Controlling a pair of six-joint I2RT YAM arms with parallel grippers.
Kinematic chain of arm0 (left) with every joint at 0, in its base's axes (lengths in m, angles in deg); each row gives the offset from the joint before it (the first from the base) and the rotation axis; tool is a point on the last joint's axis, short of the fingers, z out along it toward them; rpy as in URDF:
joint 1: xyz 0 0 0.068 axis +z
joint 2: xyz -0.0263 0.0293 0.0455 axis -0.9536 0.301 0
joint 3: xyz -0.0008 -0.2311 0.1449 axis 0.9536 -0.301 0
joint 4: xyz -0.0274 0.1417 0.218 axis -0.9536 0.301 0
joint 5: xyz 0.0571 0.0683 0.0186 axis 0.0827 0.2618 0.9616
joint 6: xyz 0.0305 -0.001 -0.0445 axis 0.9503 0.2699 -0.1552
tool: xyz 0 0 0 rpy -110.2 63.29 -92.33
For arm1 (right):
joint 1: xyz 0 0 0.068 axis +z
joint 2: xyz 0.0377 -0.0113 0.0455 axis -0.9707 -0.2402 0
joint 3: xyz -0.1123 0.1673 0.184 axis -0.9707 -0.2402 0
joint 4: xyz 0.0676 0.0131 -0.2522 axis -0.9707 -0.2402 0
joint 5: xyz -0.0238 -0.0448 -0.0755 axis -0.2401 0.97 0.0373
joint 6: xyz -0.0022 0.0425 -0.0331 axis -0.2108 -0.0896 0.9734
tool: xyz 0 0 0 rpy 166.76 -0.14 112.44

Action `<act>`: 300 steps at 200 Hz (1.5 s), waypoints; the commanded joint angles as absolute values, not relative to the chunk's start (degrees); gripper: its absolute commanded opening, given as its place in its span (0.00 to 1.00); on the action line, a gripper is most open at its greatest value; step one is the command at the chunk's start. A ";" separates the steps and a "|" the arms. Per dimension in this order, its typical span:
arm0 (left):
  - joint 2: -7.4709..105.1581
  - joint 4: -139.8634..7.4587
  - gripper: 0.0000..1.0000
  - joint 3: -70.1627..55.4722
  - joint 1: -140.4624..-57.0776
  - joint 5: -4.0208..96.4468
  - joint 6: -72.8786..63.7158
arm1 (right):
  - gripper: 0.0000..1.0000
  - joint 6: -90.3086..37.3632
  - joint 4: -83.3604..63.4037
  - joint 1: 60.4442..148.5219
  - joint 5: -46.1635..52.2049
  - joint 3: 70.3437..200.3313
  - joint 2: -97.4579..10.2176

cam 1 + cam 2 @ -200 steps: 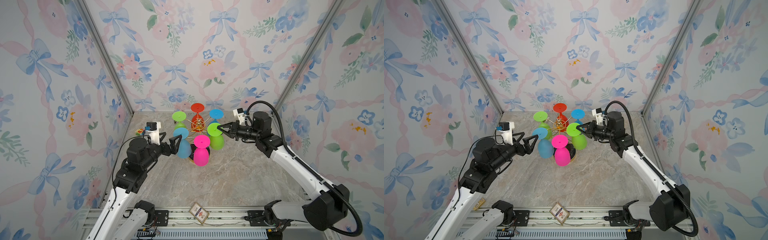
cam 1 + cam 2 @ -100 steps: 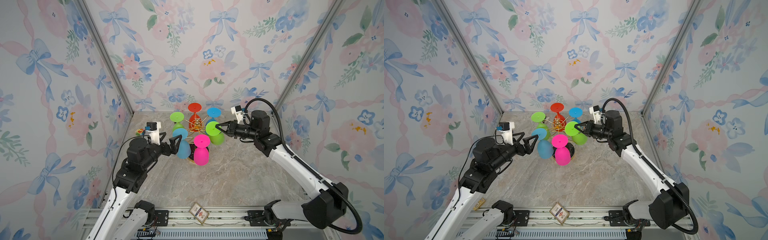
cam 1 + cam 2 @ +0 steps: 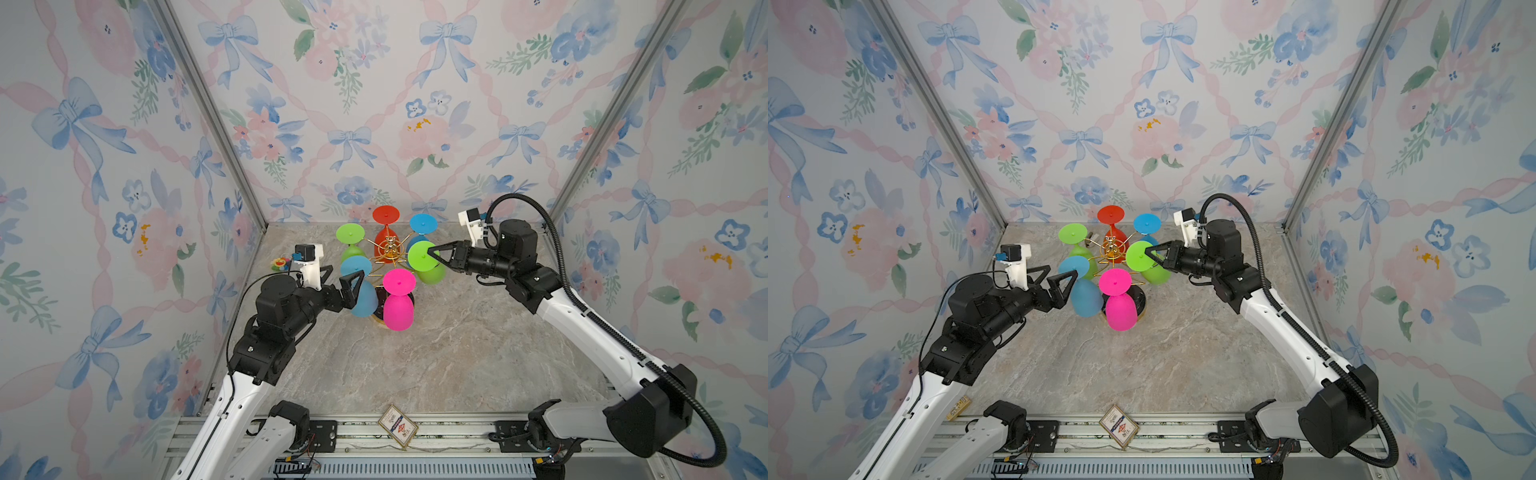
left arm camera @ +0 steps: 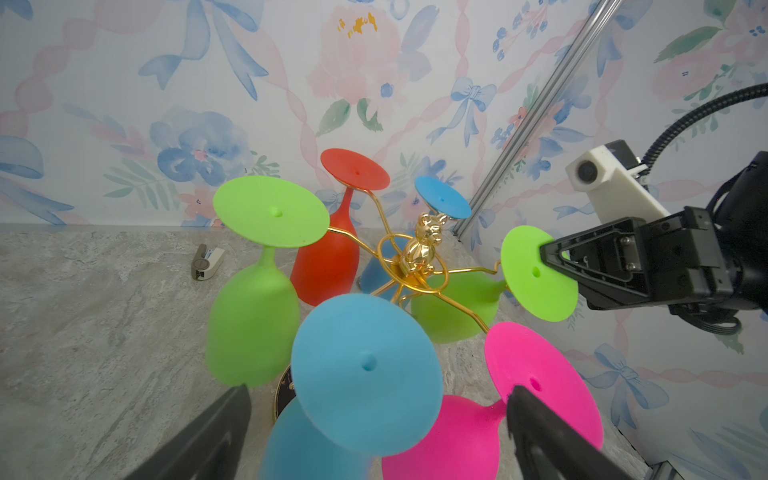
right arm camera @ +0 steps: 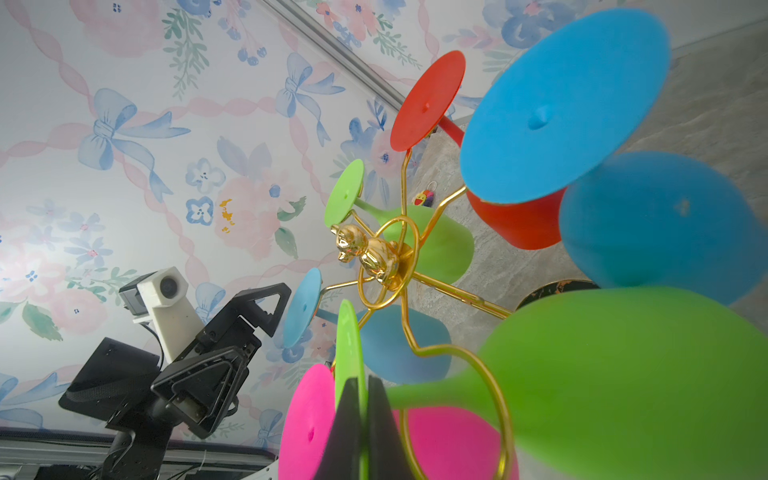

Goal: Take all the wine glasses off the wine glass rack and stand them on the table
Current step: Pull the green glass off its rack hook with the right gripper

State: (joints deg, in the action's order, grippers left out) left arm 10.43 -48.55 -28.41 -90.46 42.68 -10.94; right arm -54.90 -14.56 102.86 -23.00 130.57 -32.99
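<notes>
Since a second ago, the right gripper (image 3: pixel 430 251) has carried the foot of the green wine glass (image 3: pixel 420 261) a little toward the left of both top views. The wine glass rack (image 3: pixel 388 249) and everything hanging on it have slid slightly the same way. The left arm has kept its place.

We see the marble table (image 3: pixel 457 353) bearing the rack near the back wall, with one arm reaching in from each side. The rack stands upright, its gold arms spread out from the middle. A red glass (image 3: pixel 384 237), a pink glass (image 3: pixel 398 309) and a light blue glass (image 3: pixel 362 297) hang on it foot-up.

The green wine glass is on the rack's right side in both top views. It is tilted, with its bowl leaning in under the rack. In the right wrist view a gold loop goes around its stem, so it is not yet off the rack. The right gripper is closed on the rim of its foot (image 5: pixel 349 353), pinching the disc edge-on from the side away from the rack.

The left gripper (image 3: pixel 345 274) is spread wide and holds nothing. In the left wrist view, the light blue glass's foot lies between its fingers (image 4: pixel 540 428). We cannot tell whether they touch.

A small card (image 3: pixel 397 426) lies at the table's front edge.
</notes>
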 commanded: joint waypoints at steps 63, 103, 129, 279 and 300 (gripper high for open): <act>11.16 -48.67 0.98 -28.02 -90.09 42.46 -9.86 | 0.00 -59.44 -11.65 102.98 -22.01 134.90 -35.35; 11.43 -48.62 0.98 -27.75 -90.07 42.49 -10.02 | 0.00 -60.53 -9.98 103.06 -22.61 133.91 -35.84; 11.52 -48.62 0.98 -27.67 -90.05 42.48 -10.21 | 0.00 -60.98 -9.42 103.51 -22.53 133.64 -36.63; 11.44 -48.64 0.98 -28.54 -90.14 43.34 -10.12 | 0.00 -59.84 -13.40 104.26 -17.55 132.79 -36.98; 11.29 -48.62 0.98 -28.59 -90.12 43.62 -10.12 | 0.00 -61.42 -14.32 103.49 -15.27 132.10 -35.32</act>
